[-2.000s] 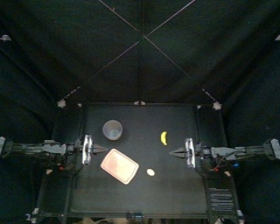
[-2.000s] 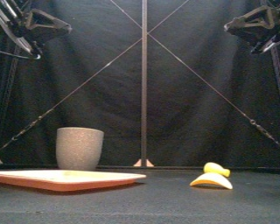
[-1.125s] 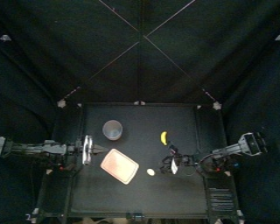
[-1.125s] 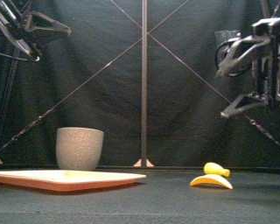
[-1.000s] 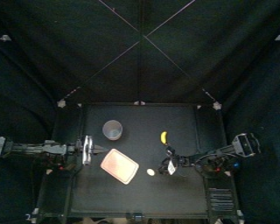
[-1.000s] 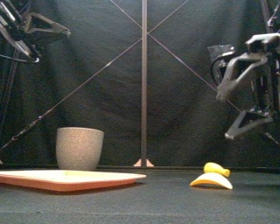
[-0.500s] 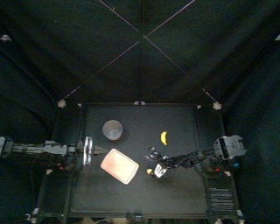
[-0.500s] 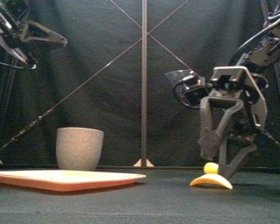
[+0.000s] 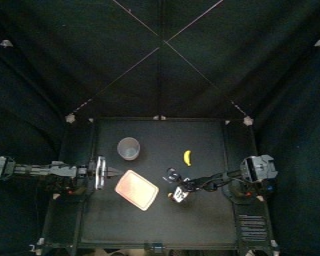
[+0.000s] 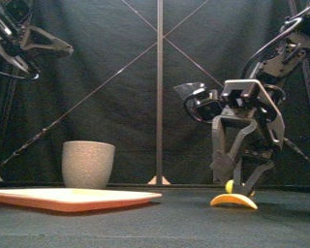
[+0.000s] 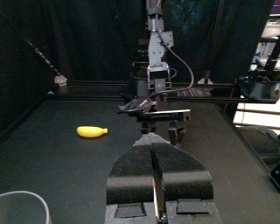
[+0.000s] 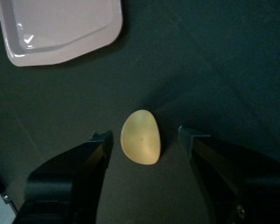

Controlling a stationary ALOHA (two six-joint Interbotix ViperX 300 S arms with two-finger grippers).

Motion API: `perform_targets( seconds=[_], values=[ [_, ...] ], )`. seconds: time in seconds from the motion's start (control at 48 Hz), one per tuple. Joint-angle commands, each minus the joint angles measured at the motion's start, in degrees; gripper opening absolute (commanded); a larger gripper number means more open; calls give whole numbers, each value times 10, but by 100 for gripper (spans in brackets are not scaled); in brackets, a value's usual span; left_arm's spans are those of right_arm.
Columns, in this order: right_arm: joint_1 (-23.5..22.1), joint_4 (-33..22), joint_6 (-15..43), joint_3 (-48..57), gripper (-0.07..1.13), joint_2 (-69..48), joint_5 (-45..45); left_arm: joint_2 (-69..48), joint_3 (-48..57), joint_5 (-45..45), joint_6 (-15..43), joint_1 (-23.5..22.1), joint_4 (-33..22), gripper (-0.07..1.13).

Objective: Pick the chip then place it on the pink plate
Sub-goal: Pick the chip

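Far left, the left gripper (image 11: 157, 150) hangs at the table's left edge, jaws pressed flat together, nothing between them. Next over, the grey cup (image 10: 88, 163) stands upright toward the back; from above its inside is too small to read. In front of it the pink plate (image 9: 137, 188) lies flat, and the corner of it in the right wrist view shows plain pink surface. Just right of the plate, there's the chip (image 12: 140, 136), a pale yellow oval flat on the black table (image 9: 203, 225), clear of the plate. The right gripper (image 10: 238, 192) is low over it, jaws spread wide, one either side with a gap both ways, gripping nothing. From above, the chip shows at that gripper's left edge. Behind sits a yellow banana (image 9: 188, 157), half covered in the front view.
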Motion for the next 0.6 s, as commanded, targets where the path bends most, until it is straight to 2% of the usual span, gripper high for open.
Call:
perform_targets(
  seconds=[0.021, 0.333, 0.604],
  values=[
    [3, 4, 0, -12, 85, -4, -2, 3, -7, -5, 1, 1, 1, 1],
    [11, 4, 1, -25, 56, 25, -2, 3, -4, -5, 0, 1, 1, 1],
    [15, 0, 0, -41, 43, 10, 11, 3, -4, -5, -1, 1, 1, 1]
  ],
)
